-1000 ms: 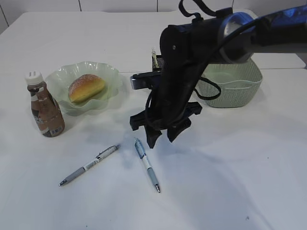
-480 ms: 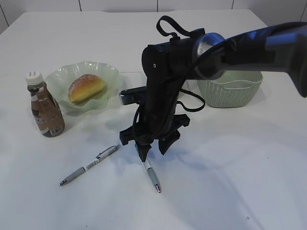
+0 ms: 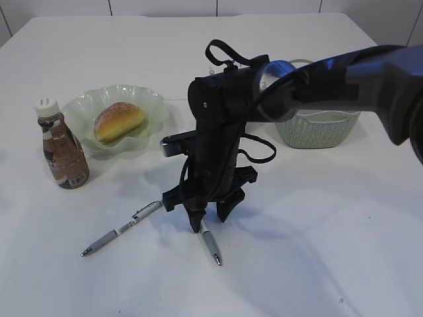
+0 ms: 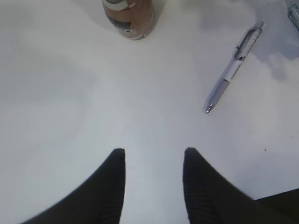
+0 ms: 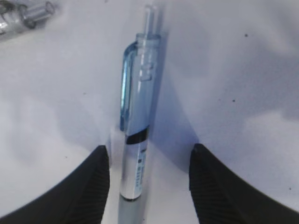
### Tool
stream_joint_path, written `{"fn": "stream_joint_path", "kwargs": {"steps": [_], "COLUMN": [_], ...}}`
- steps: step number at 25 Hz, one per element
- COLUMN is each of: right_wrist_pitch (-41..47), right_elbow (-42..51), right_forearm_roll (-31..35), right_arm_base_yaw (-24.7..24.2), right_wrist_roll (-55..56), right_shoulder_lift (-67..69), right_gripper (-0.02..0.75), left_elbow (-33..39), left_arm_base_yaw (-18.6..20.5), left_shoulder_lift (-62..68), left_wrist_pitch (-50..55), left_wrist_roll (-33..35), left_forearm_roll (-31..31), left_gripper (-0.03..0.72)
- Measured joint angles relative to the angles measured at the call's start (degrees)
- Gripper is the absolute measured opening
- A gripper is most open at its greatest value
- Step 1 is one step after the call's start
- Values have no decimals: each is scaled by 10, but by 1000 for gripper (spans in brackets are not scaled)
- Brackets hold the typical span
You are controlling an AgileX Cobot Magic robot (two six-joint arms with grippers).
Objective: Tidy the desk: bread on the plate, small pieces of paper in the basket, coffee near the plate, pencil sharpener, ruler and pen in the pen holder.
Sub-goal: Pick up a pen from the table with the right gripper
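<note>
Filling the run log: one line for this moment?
right end effector: open, straddling blue pen on desk | left end effector: open, empty | bread: on plate

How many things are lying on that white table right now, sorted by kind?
Pens: 2
Bottle of coffee: 1
Bread: 1
Green plate: 1
Green basket: 1
Black pen holder: 1
Total: at least 7
</note>
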Motion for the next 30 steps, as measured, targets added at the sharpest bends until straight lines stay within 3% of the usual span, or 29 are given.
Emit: {"fn": "stream_joint_path", "kwargs": {"steps": [23,30], "right_wrist_pitch": [-1,13], "right_elbow": [-5,-5], "right_forearm_roll": [-31,-35], "right_arm_base_yaw": [0,0], "right_wrist_roll": [1,1], "right_shoulder_lift": [5,5], "right_gripper": [438,330], "left_elbow": [0,0], "left_arm_base_yaw": [0,0], "left_shoulder_lift": [0,0], "left_wrist_pitch": [0,0], "left_wrist_roll": [0,0], "left_forearm_roll": [3,3], "left_gripper": [285,285]}}
